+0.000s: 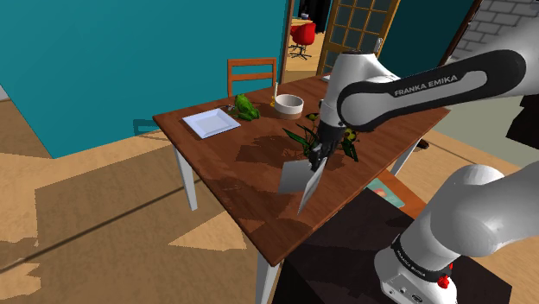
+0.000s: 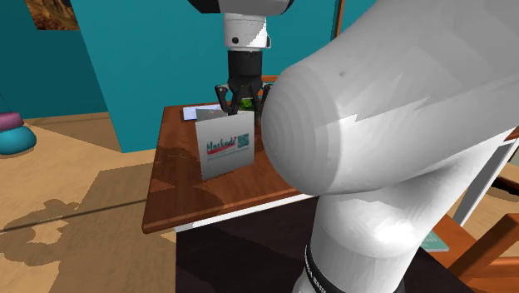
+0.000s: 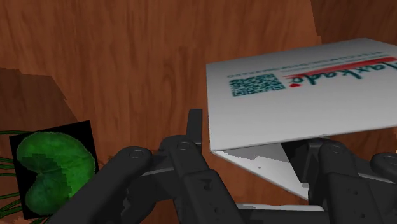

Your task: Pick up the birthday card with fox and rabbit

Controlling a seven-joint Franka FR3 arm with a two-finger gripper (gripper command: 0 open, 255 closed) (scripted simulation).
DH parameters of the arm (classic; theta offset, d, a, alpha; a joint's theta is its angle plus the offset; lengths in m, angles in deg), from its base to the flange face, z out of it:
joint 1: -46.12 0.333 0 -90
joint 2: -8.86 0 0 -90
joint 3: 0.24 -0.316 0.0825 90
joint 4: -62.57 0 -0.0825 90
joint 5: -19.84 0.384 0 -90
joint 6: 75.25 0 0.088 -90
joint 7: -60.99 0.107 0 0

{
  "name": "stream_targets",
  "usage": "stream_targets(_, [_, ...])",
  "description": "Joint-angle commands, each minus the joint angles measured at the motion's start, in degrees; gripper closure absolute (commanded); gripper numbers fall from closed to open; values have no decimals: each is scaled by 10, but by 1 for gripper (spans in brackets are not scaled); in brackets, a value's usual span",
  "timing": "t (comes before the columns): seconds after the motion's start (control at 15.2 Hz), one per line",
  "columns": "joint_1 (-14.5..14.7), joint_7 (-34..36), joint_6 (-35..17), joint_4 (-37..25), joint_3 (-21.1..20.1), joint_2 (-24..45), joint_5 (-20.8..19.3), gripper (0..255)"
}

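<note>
white arm (image 1: 406, 86) bent over wooden table (image 1: 225, 168), gripper (image 1: 317, 160) pointing down, open around top edge of folded white card (image 1: 298, 180)

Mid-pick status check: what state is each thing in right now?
card, folded, not yet clasped in the hand, standing on the table.
hand, open at the card.
bowl, upright on the table.
plate, flat on the table.
</note>
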Motion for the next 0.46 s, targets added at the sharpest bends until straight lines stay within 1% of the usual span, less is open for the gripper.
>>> stream_targets(0.0, [0, 0, 20, -10, 1, -9, -1, 255])
stream_targets(0.26, [-1, 2, 58, -32, 2, -26, -3, 255])
stream_targets(0.4, [-1, 2, 59, -32, 2, -27, -3, 255])
